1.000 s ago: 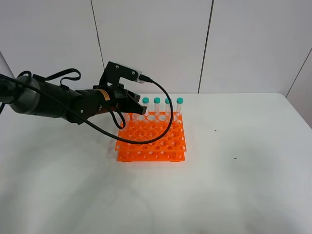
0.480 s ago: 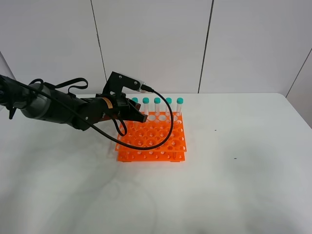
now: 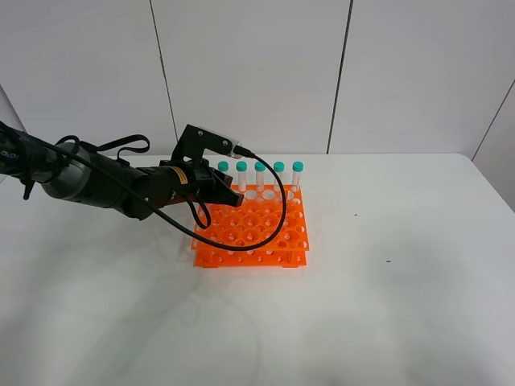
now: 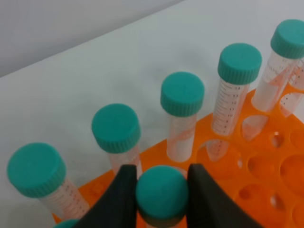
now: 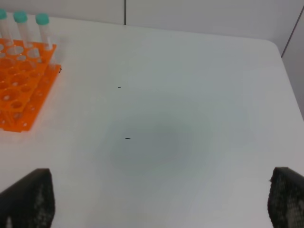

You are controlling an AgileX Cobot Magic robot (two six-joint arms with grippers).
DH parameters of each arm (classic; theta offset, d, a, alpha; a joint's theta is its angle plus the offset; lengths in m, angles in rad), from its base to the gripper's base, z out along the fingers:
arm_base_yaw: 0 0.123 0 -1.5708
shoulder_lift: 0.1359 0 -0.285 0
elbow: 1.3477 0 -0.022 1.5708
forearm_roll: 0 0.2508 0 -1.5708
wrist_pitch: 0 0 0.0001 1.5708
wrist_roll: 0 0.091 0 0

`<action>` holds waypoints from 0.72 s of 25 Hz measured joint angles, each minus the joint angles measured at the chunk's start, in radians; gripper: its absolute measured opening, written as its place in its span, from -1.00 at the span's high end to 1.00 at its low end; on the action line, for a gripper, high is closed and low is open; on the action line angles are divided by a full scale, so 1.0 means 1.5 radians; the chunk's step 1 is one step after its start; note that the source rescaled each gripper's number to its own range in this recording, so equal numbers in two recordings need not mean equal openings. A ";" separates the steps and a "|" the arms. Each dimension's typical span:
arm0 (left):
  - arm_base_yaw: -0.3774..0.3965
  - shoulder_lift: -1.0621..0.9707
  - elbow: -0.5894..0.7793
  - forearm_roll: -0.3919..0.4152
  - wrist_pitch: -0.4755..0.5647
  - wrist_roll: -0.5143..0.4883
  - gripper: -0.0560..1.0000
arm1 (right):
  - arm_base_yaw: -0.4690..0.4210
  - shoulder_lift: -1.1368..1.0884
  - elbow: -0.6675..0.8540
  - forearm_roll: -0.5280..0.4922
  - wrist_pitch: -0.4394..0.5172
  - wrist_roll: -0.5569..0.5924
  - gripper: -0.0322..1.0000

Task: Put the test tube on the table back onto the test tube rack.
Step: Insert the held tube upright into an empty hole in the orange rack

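The orange test tube rack (image 3: 251, 233) stands on the white table (image 3: 386, 305) left of centre. Several green-capped tubes (image 3: 260, 173) stand in its back row. My left gripper (image 3: 228, 195) hovers over the rack's back left part. In the left wrist view it (image 4: 161, 197) is shut on the green cap of the test tube (image 4: 161, 191), just in front of the back-row tubes (image 4: 182, 95). The held tube's lower end is hidden, so I cannot tell whether it sits in a hole. My right gripper (image 5: 154, 204) is open and empty over bare table, out of the high view.
The rack (image 5: 19, 95) lies far from the right gripper in the right wrist view. The table's right edge (image 3: 503, 209) and back edge lie near a grey panelled wall. A black cable (image 3: 273, 213) from the left wrist loops over the rack.
My left gripper has moved down over the rack's back left holes with the tube. More back-row caps have come into view behind it.
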 joint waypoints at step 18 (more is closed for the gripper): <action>0.000 -0.021 0.000 -0.001 0.003 -0.049 -0.23 | 0.000 0.000 0.000 0.000 0.000 0.000 -1.00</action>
